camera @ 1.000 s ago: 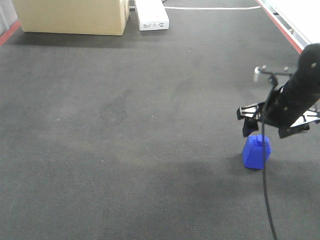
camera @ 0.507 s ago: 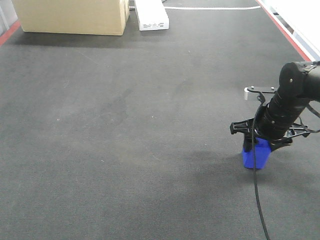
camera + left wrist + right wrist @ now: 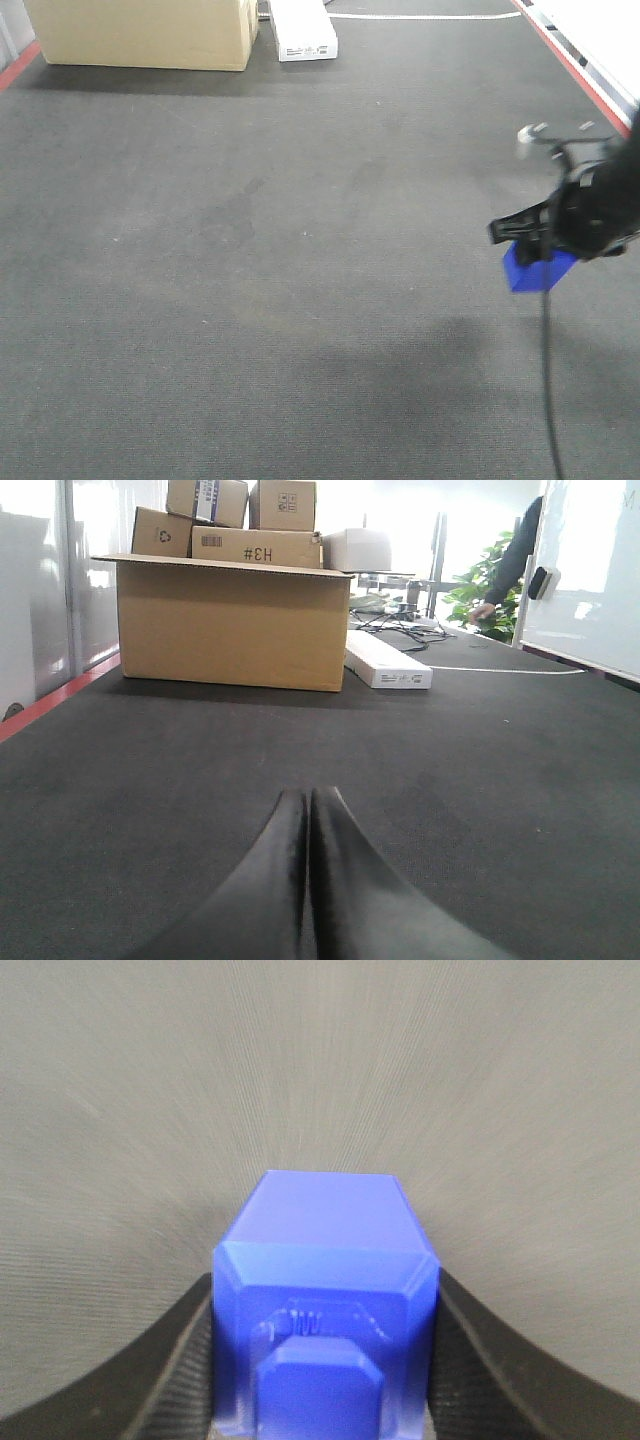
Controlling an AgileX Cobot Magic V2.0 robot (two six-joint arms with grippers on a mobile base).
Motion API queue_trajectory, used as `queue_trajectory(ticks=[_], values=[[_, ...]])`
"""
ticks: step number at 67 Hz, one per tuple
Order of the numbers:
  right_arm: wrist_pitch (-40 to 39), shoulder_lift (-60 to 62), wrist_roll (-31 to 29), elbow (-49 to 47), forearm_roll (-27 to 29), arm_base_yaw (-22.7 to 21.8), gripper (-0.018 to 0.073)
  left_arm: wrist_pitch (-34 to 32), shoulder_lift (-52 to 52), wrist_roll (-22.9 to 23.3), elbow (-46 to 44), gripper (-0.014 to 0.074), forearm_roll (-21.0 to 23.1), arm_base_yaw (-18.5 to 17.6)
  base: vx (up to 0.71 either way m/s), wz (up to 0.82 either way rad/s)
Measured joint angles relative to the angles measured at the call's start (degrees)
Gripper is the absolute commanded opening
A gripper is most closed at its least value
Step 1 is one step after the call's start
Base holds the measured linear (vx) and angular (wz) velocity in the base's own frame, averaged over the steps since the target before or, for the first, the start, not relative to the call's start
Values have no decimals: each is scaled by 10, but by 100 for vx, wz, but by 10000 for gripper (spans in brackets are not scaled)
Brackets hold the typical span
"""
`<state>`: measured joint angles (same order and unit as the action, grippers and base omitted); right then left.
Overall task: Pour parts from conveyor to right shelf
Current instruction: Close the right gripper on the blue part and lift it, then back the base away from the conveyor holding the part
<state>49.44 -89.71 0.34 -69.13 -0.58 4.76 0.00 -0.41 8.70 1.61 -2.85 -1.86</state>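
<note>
Blue block (image 3: 529, 274), centre-right of frame, looks light, stiff and slick, right hand (image 3: 540, 252) clamped on its flat sides.

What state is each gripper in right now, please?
The left gripper is shut, with nothing between its fingers.
The right gripper is shut on the blue block.

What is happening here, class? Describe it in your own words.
The right gripper holds the blue block between its jaws, apparently raised a little above the conveyor belt. The left gripper is shut, empty, low over the belt, facing the cardboard box and white carton at the far end.
</note>
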Motion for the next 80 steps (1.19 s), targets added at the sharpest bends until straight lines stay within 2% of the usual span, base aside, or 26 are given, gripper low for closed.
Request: queue_trajectory(ticks=[16,48,58,69,80], values=[[-73,204,-36,129,20,0,-4,0,0,0,0,-6,0,0,0,0],[-155,568,-43,322,26,0,-4,0,0,0,0,-6,0,0,0,0],[-187,668,-62,387,29,0,-4,0,0,0,0,-6,0,0,0,0],[-245,787,-81,473,31,0,-4,0,0,0,0,-6,0,0,0,0],[-314,851,-82,537,34,0,-4,0,0,0,0,-6,0,0,0,0]])
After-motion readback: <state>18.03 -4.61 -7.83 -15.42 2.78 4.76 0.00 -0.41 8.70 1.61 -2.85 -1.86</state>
